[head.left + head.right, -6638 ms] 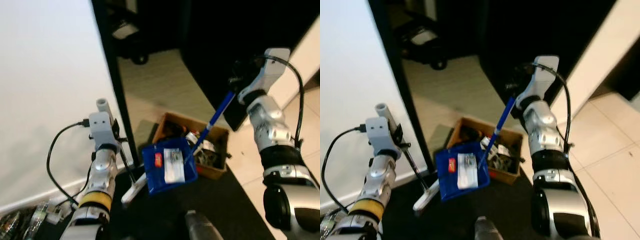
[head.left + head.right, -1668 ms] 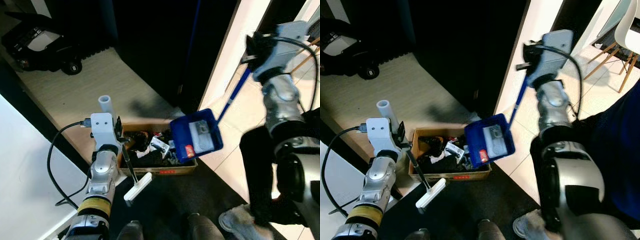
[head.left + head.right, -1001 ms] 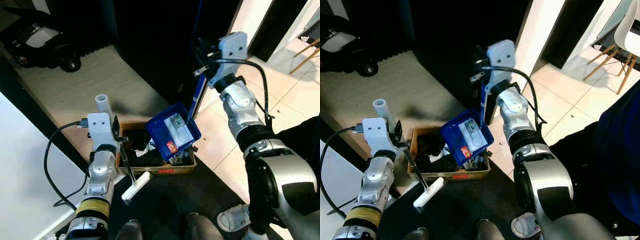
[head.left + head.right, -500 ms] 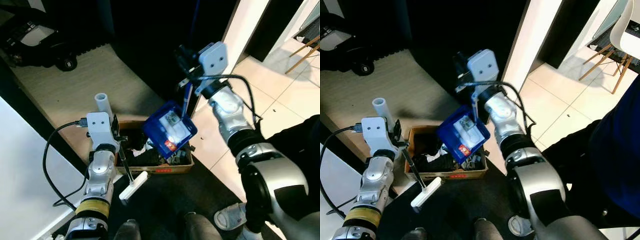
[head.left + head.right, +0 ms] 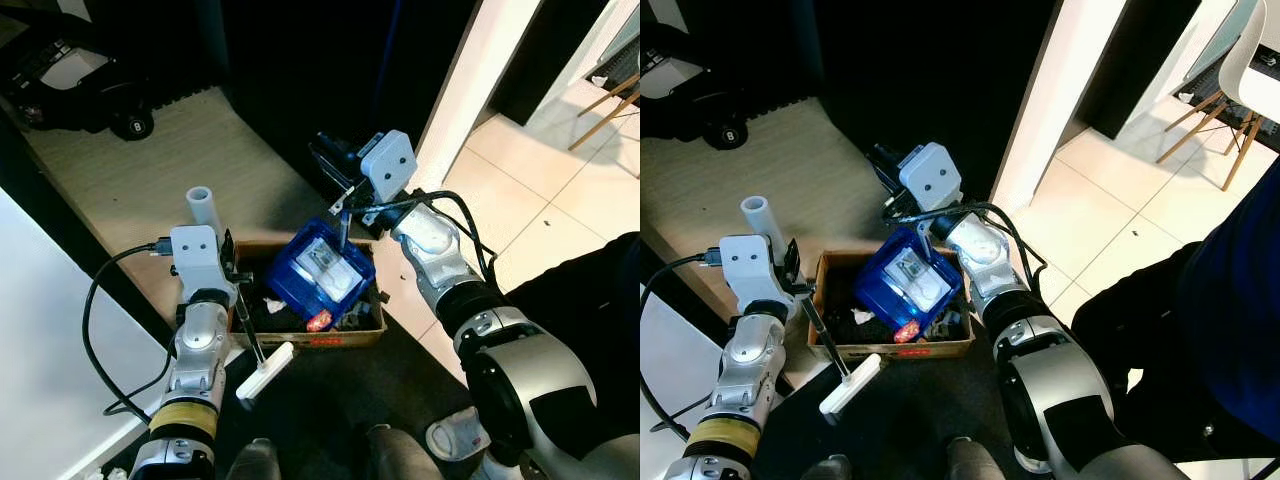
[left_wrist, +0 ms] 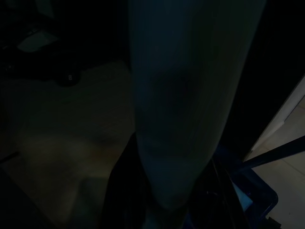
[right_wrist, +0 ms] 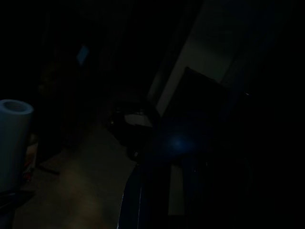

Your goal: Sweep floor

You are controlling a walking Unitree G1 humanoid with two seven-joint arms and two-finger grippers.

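Left eye view: The right gripper (image 5: 343, 203) is pinched on the long handle of the blue dustpan (image 5: 322, 272), which hangs tipped over the cardboard box (image 5: 345, 338) on the floor. The pan's mouth faces down into the box, toward its right end. White scraps sit in the pan, and a red scrap (image 5: 318, 321) lies in it at the pan's lip. The left gripper (image 5: 232, 285) is clamped on the thick pale tube of the broom's handle; its white head hangs just outside the box's front left corner, over the dark mat.

Right eye view: Same layout. The dustpan (image 5: 905, 281) covers the middle and right of the box (image 5: 890, 350); the broom head (image 5: 849, 384) is apart from the box's front wall. A person's dark-clothed leg (image 5: 1200, 330) stands well to the right on the tiled floor.

Left wrist view: Very dark. A pale tube, judged to be the broom's handle end (image 6: 186, 95), runs through the frame; a corner of the dustpan (image 6: 252, 200) shows beyond it.

Right wrist view: Nearly black. The pale handle end (image 7: 14, 143) and a faint blue sheen can be made out, no more.

Assessment: The dustpan appears to be light, rigid plastic and smooth, so its contents should slide out when tilted. The handle is the only sound grip; a light pan could twist in a two-finger pinch. The broom is slender and stiff; hold on the handle.
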